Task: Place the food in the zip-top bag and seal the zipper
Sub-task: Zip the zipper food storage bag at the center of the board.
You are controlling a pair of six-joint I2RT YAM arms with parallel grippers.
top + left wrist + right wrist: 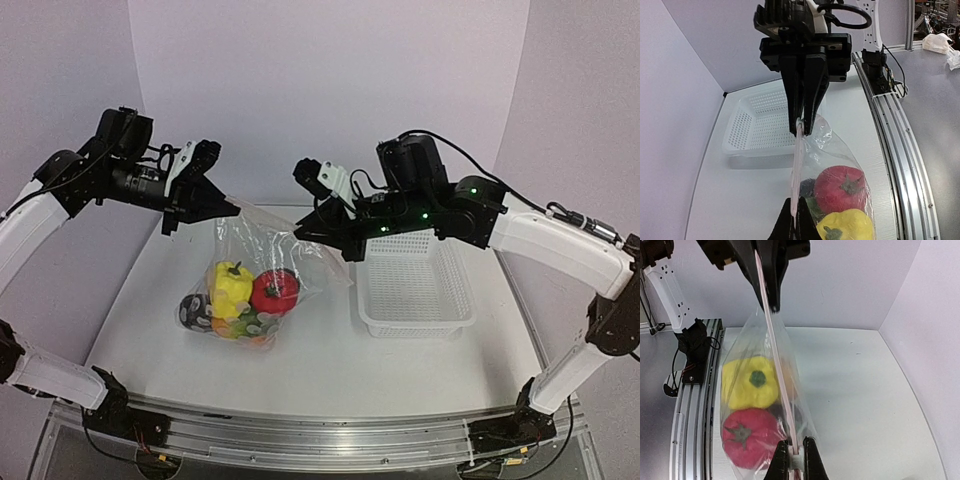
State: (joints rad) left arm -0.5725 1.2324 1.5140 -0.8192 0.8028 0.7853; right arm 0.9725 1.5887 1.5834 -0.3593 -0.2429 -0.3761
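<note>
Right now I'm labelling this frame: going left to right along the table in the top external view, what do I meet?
From the left: dark round toy → yellow pepper → red fruit, all three inside the zip-top bag → white basket.

Robot arms are standing in a lab test cell.
Plain pale panels (330,80) are boxing in a white table (320,370). The left arm (35,225) and right arm (560,245) are rising from an aluminium rail (320,432) at its near edge, with bare cables (470,160) trailing over them. Toy food (275,292) in a bag (250,232) and a plastic basket (415,326) are serving as props. Past the rail, metal framing (910,22) is standing by a grey surface (935,140).
</note>
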